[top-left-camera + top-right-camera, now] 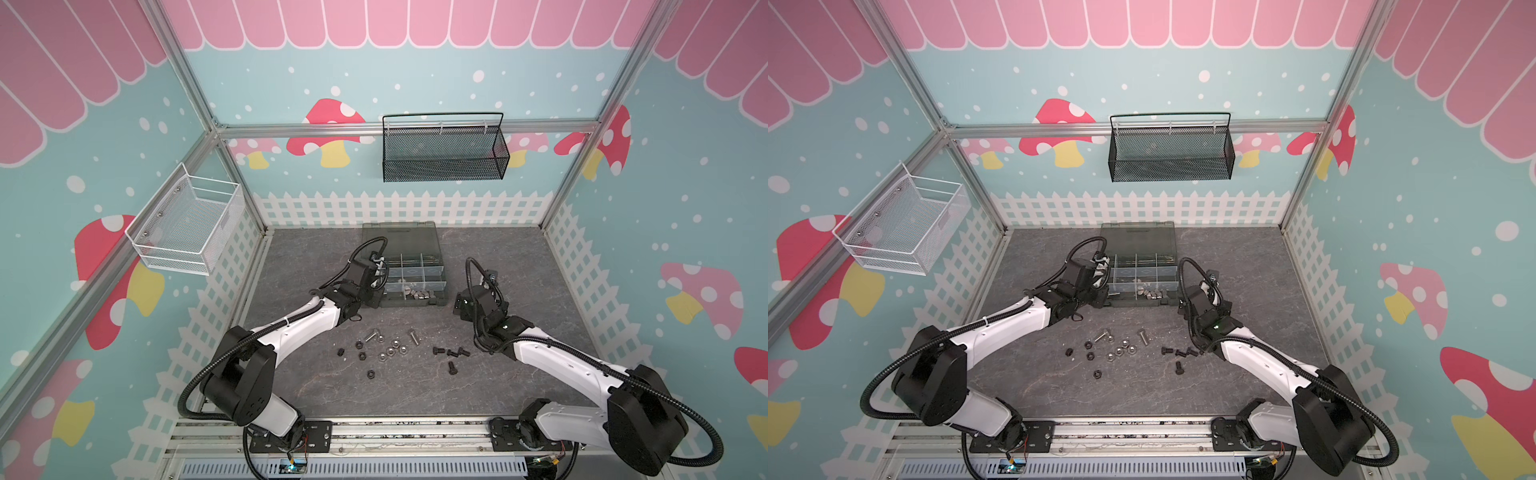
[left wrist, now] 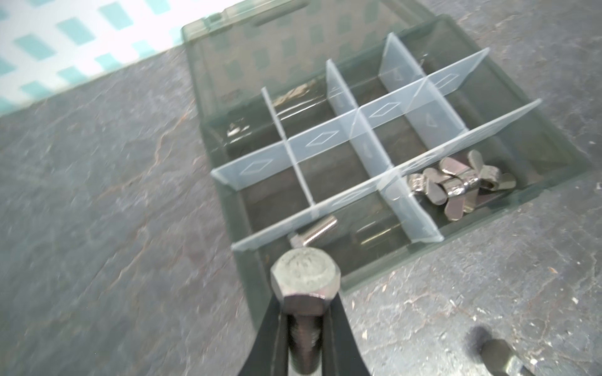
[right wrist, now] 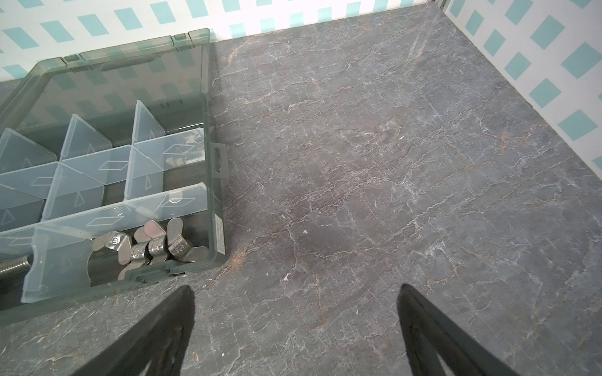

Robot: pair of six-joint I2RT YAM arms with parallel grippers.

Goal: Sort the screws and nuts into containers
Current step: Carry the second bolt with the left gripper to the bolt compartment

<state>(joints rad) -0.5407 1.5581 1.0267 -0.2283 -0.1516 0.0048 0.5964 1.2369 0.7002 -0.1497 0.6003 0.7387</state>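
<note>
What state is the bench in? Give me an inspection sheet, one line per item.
Surface: grey marbled tabletop, bare to the right of the case.
Job's things: organiser case open; wing nuts in its front row; one silver bolt lying in the compartment next to them; silver bolts, silver nuts, black nuts and black screws loose in front of the case.
Clutter: nothing seen.
Grippers: left gripper shut on a silver hex bolt at the case's front left corner; right gripper open, empty.
Cables: black corrugated conduit arches over each wrist.
Surroundings: black mesh basket on the back wall, white wire basket on the left wall; nothing seen inside.
</note>
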